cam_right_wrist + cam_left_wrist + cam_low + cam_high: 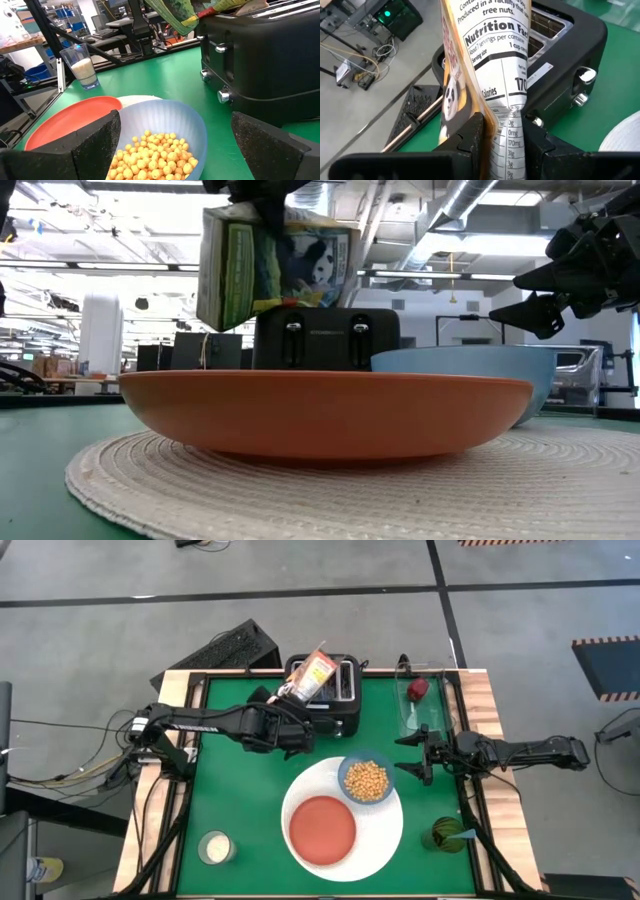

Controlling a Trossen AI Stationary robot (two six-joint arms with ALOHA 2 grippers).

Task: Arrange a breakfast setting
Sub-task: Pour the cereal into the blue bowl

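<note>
My left gripper [290,702] is shut on a cereal bag with a panda print [315,673], held over the black toaster [330,695] at the table's far middle. A small blue bowl [367,780] with yellow cereal [150,155] sits on the far right part of the large round white plate [385,840]. The red-orange plate [322,830] lies on the white plate's middle. My right gripper [412,755] is open and empty just right of the bowl; in its wrist view its fingers [95,140] stand apart on either side of it. A dark red piece [418,689] lies in a clear container at the far right. No bagel shows. My left gripper pinches the cereal bag between its two fingers [470,135], on its two broad faces near one end. The narrow nutrition-label side [512,112] is creased inward just beyond the fingers. The fingers come slanting down from the table's left. The bag is lifted clear, tilted above the toaster.
A glass of milk [216,847] stands near the front left. A dark green cup [443,836] with a blue handle sticking out of it stands at the front right. The toaster [260,55] rises close to the bowl's far side. Wooden rails edge the green table.
</note>
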